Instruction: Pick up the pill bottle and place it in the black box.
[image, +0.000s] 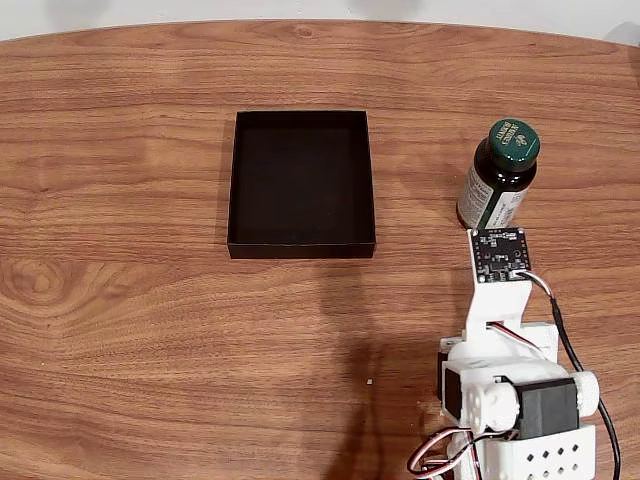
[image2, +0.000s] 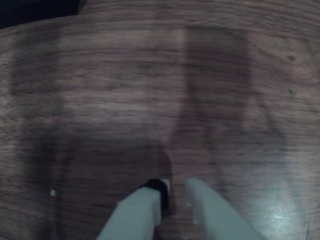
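Observation:
The pill bottle (image: 499, 175), dark green with a green cap and a white label, stands upright on the wooden table at the right of the fixed view. The black box (image: 301, 183), a shallow open tray, lies to its left near the table's middle with nothing inside. A dark corner of the black box (image2: 35, 10) shows at the top left of the wrist view. My arm (image: 500, 330) is folded at the lower right, its wrist board just below the bottle. In the wrist view my gripper (image2: 176, 187) hovers over bare wood, its white fingers nearly together and holding nothing.
The wooden table (image: 130, 330) curves away along its far edge at the top of the fixed view. A tiny white speck (image: 369, 381) lies left of the arm's base. Cables (image: 560, 330) hang along the arm's right side.

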